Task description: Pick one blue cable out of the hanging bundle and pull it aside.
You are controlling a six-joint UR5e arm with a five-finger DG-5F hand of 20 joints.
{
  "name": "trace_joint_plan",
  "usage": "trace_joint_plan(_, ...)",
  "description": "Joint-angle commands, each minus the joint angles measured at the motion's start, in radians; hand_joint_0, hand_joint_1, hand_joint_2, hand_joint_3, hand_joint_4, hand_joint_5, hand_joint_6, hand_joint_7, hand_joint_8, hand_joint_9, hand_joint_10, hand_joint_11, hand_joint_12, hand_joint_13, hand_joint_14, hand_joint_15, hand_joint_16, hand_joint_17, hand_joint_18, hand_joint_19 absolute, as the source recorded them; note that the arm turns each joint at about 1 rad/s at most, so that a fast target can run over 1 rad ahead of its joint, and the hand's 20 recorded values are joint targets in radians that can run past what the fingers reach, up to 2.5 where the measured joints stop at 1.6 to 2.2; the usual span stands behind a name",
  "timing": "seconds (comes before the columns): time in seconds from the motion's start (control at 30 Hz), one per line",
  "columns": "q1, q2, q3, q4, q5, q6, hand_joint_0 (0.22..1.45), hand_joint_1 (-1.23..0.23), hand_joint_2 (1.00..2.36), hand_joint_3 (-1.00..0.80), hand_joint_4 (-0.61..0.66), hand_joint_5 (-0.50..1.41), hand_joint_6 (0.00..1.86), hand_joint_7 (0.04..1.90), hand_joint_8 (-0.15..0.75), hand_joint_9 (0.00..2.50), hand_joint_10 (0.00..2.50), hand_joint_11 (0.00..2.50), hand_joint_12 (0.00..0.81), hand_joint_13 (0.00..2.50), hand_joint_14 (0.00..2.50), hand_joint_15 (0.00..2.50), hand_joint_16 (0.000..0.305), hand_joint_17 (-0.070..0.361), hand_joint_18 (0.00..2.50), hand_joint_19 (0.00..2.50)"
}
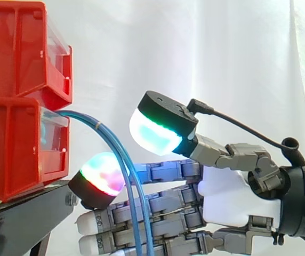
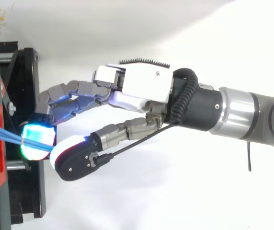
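Note:
A bundle of thin blue cables (image 1: 110,140) comes out of the lower red bin (image 1: 8,149), arcs to the right and hangs down. From above, the cables (image 2: 7,132) fan in toward my fingertips. My hand (image 1: 227,197) reaches in from the right with its fingers curved toward the thumb. The cables drop between a raised finger pad glowing red and green (image 1: 102,176) and the thumb pad glowing white and green (image 1: 155,133), then pass in front of the lower fingers. A gap shows between the two pads, and the cables brush the finger pad. The hand (image 2: 146,84) is open.
Two red bins are stacked at the left, the upper one (image 1: 14,53) on the lower, on a black stand (image 1: 24,218). The stand's frame (image 2: 29,191) lies just left of my fingertips. A white curtain hangs behind.

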Motion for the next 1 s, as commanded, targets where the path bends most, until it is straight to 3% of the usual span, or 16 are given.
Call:
trace_joint_plan(0.0,-0.004,0.000,0.017,-0.029,-0.006,0.006,0.57,-0.72,1.00,-0.50,0.31,-0.06,0.50,1.09,0.310,0.78,0.00,0.07,0.356,0.50,0.01,0.20,0.046,0.104,0.44,0.35)
trace_joint_plan(0.27,-0.005,0.000,0.040,-0.079,-0.015,0.019,0.59,-0.76,1.00,-0.46,0.20,-0.06,0.51,1.33,0.311,0.79,0.00,0.12,0.355,0.51,0.01,0.21,0.046,0.103,0.45,0.36)
trace_joint_plan(0.43,-0.007,0.000,0.048,-0.098,-0.015,0.027,0.60,-0.79,1.01,-0.41,0.14,-0.08,0.61,1.20,0.313,0.79,0.01,0.16,0.357,0.51,0.01,0.22,0.046,0.103,0.46,0.37)
trace_joint_plan(0.53,-0.007,0.000,0.050,-0.102,-0.015,0.030,0.61,-0.83,1.01,-0.33,0.14,-0.14,0.76,0.93,0.312,0.78,0.01,0.22,0.361,0.51,0.01,0.23,0.046,0.104,0.46,0.36)
trace_joint_plan(0.77,-0.008,0.000,0.057,-0.110,-0.015,0.030,0.61,-0.86,1.00,-0.45,0.16,-0.16,0.80,0.87,0.308,0.77,0.01,0.25,0.364,0.51,0.01,0.24,0.047,0.105,0.47,0.38)
trace_joint_plan(0.97,-0.010,0.000,0.079,-0.130,-0.016,0.033,0.52,-0.66,1.00,-0.50,0.18,-0.13,0.79,0.89,0.338,0.84,0.01,0.26,0.381,0.54,0.01,0.26,0.050,0.113,0.50,0.40)
